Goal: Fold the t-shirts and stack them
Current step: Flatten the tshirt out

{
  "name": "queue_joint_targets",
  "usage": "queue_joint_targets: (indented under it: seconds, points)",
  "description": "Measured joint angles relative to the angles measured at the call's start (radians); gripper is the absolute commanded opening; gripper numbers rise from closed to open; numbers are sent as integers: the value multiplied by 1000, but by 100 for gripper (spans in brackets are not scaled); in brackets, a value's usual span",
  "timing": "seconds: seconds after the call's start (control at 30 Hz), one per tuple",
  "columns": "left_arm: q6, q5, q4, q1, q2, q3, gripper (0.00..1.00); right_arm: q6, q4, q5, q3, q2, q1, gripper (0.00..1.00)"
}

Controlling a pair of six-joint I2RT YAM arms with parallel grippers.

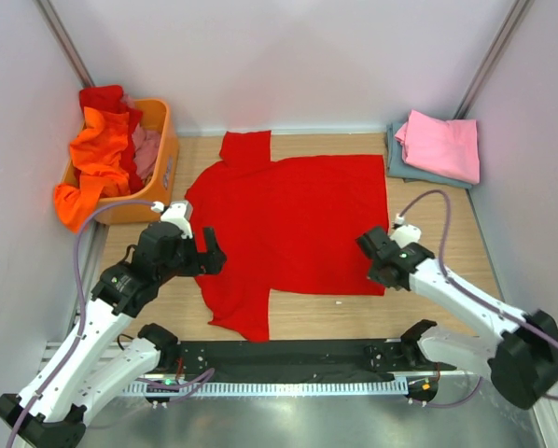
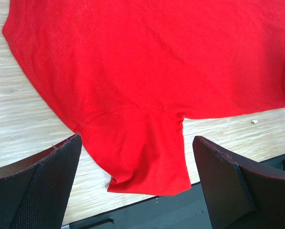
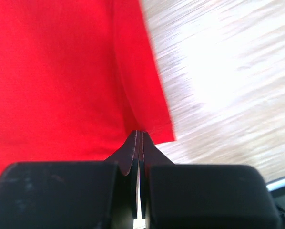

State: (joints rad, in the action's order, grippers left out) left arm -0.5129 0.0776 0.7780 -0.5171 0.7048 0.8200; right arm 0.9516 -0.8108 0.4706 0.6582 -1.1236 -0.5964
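Here the red t-shirt [image 1: 298,224] lies flat on the table [image 1: 316,319]; the right gripper [image 3: 140,136] is pinched together on its hem corner, while the left gripper [image 2: 137,140] hangs wide apart above its near sleeve.

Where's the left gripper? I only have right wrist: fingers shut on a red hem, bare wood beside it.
Observer: The left gripper is wide open over the near-left sleeve of the red t-shirt, holding nothing.
Operator: Shirt flat?
Observer: Mostly. It is spread across the middle of the table, with the far sleeve pointing toward the back wall.
Operator: Any stack started?
Observer: Yes. In the far right corner a folded pink t-shirt lies on a grey-blue t-shirt. At the far left, an orange basket is heaped with clothes.
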Motion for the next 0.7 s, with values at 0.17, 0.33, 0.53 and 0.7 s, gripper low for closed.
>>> queue_joint_targets:
  seconds: [0.17, 0.33, 0.53, 0.7]
  points:
    - [0, -1, -1, -3, 0, 0, 100, 84, -69, 51, -2, 249, 98, 38]
    - [0, -1, -2, -6, 0, 0, 100, 180, -159, 116, -2, 387, 137, 67]
    - [0, -2, -3, -10, 3, 0, 100, 154, -161, 122, -2, 457, 140, 43]
    - [0, -3, -3, -11, 13, 0, 100, 81, -1, -28, -16, 288, 129, 4]
